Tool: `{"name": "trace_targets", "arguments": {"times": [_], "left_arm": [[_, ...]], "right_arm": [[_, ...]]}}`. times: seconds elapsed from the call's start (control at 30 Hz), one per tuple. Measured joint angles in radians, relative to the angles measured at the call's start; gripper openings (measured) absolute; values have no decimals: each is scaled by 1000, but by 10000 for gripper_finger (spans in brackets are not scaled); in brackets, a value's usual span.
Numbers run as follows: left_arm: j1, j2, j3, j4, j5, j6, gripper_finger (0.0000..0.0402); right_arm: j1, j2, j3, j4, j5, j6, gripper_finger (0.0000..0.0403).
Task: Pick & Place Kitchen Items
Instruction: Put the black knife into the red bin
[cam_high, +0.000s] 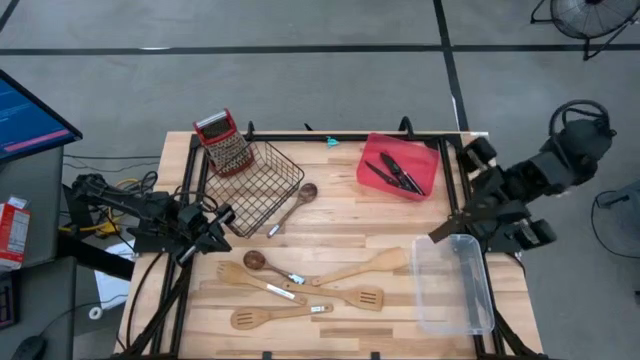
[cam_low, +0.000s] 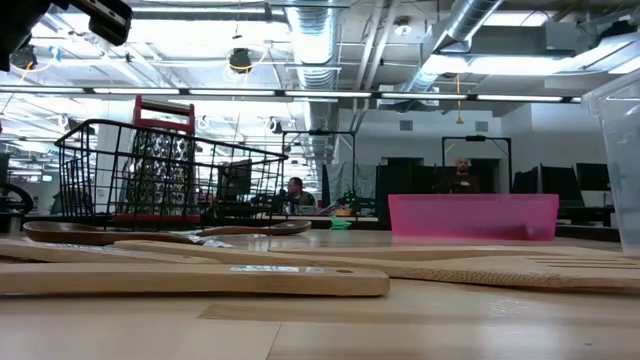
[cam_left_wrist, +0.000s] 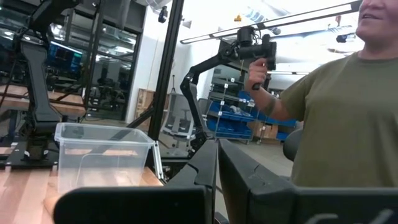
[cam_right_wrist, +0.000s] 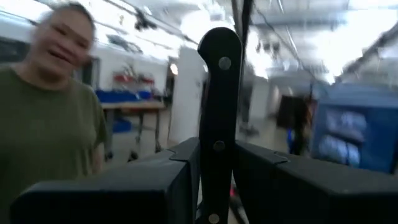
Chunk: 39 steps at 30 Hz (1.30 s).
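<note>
Black handle first: the right gripper (cam_right_wrist: 214, 180) squeezes a knife (cam_right_wrist: 217, 106) by its riveted handle, which stands straight up between the fingers, long way up and down. Just under this gripper sits the clear plastic bin (cam_high: 455, 285), and a bit farther off the red tray (cam_high: 400, 167) with more knives. I think the carrying step is on; next the knife must go down over a container and be let go. Far across, the left gripper (cam_high: 222, 222) rests pinched together near the wooden spatulas (cam_high: 300, 290)
</note>
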Motion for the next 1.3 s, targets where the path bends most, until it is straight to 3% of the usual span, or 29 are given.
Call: {"name": "trace_targets", "arguments": {"times": [0.37,0.67,0.77,0.93,1.1,1.3], "left_arm": [[0,0,0,6,0,0,2],[0,0,0,12,0,0,2],[0,0,0,13,0,0,2],[0,0,0,13,0,0,2],[0,0,0,13,0,0,2],[0,0,0,13,0,0,2]], "right_arm": [[-44,73,-1,-412,470,118,75],[-177,190,-1,-689,591,94,75],[-220,237,-1,-755,640,-15,75],[-263,319,-1,-807,773,-332,75],[-302,394,-1,-808,1026,-588,76],[-377,449,-1,-821,1314,-712,76]]}}
